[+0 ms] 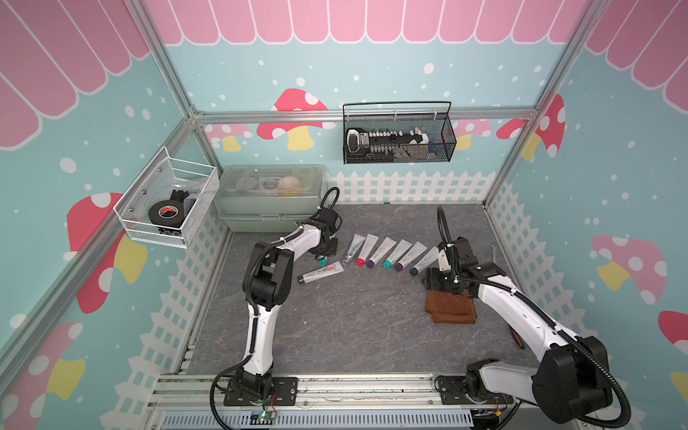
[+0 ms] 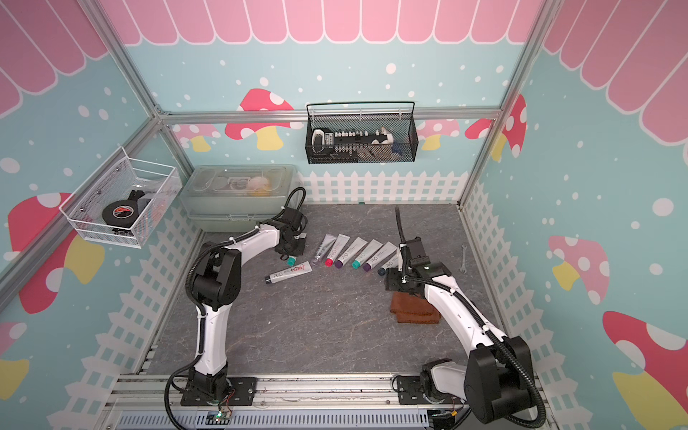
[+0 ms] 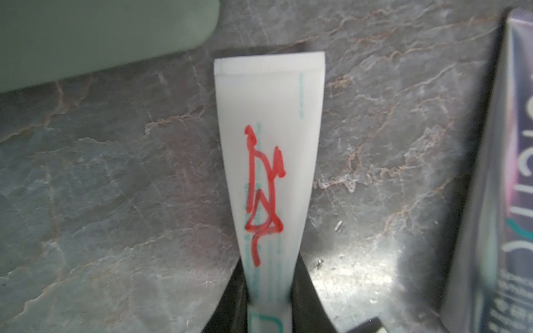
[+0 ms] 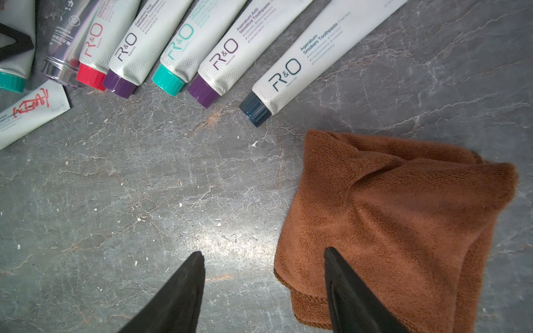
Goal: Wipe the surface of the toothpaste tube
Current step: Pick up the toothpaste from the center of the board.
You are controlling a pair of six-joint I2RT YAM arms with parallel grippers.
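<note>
My left gripper (image 3: 269,259) is shut on a white toothpaste tube (image 3: 271,115) with red marker scribble on it. It grips near the cap end, and the crimped end points away from the camera. In both top views only that tube's teal cap (image 1: 322,261) (image 2: 291,261) shows under the left gripper (image 1: 323,254). A second scribbled tube (image 1: 321,272) with a dark cap lies flat just in front. The right gripper (image 4: 263,252) is open and well above the table, with one finger over the edge of a folded brown cloth (image 4: 403,201) (image 1: 450,307).
Several more tubes (image 1: 387,253) lie in a fanned row between the arms. A translucent green box (image 1: 268,197) stands behind the left arm. A small wrench (image 1: 494,253) lies near the right wall. Wire baskets (image 1: 398,136) hang on the walls.
</note>
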